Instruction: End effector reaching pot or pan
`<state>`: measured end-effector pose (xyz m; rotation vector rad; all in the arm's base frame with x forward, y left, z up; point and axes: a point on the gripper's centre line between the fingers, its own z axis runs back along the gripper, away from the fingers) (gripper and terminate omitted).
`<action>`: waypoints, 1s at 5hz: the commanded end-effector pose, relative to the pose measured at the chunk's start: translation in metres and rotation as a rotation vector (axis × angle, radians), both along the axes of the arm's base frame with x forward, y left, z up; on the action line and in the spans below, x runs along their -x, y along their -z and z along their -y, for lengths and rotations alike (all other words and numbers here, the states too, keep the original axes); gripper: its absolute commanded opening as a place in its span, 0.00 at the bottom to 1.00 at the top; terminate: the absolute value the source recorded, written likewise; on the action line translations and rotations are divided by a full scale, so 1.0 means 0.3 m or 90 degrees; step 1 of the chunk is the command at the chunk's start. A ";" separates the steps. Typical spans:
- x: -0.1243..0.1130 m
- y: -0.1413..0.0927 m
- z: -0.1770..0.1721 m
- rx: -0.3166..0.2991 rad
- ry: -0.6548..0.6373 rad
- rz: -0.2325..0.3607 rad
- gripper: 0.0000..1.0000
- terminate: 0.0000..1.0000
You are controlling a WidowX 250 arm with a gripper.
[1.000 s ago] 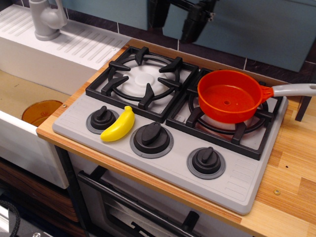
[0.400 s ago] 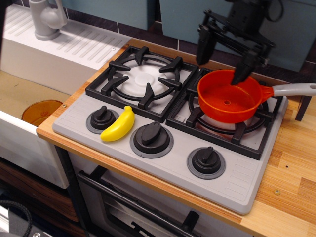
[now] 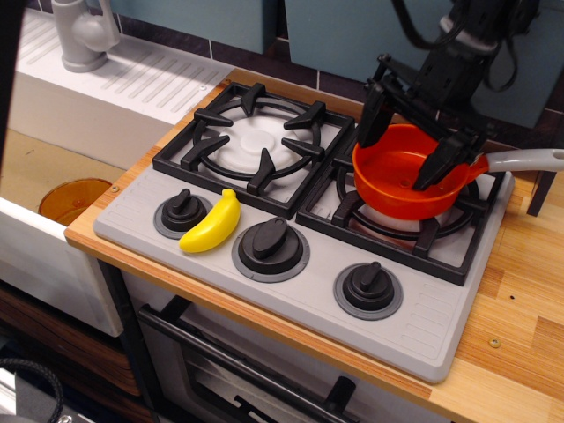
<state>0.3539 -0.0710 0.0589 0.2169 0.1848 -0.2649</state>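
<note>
The orange-red saucepan (image 3: pixel 401 181) sits on the right burner of the toy stove, its light grey handle (image 3: pixel 527 159) pointing right. My black gripper (image 3: pixel 405 145) hangs over the pan's far side, open about as wide as the pan. Its left finger (image 3: pixel 373 116) is at the pan's far left rim. Its right finger (image 3: pixel 439 161) dips inside the bowl near the handle joint. Cables run up from it at the top right. The fingers hold nothing.
A yellow banana (image 3: pixel 212 224) lies by the left stove knob (image 3: pixel 181 210). The left burner grate (image 3: pixel 256 137) is bare. An amber bowl (image 3: pixel 73 198) sits in the sink at the left, with a grey faucet (image 3: pixel 84 33) behind. The wooden counter (image 3: pixel 515 308) extends to the right.
The gripper has come down from above the backsplash to the pan, and now its right finger sits inside the bowl. The pan and banana have not moved.
</note>
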 end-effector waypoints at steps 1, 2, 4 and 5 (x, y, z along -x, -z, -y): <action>-0.040 -0.156 -0.092 -0.048 0.014 0.015 1.00 0.00; -0.035 -0.158 -0.098 -0.057 0.006 0.015 1.00 0.00; -0.071 -0.058 -0.144 -0.042 0.013 0.056 1.00 0.00; -0.082 -0.001 -0.143 -0.038 0.003 0.066 1.00 0.00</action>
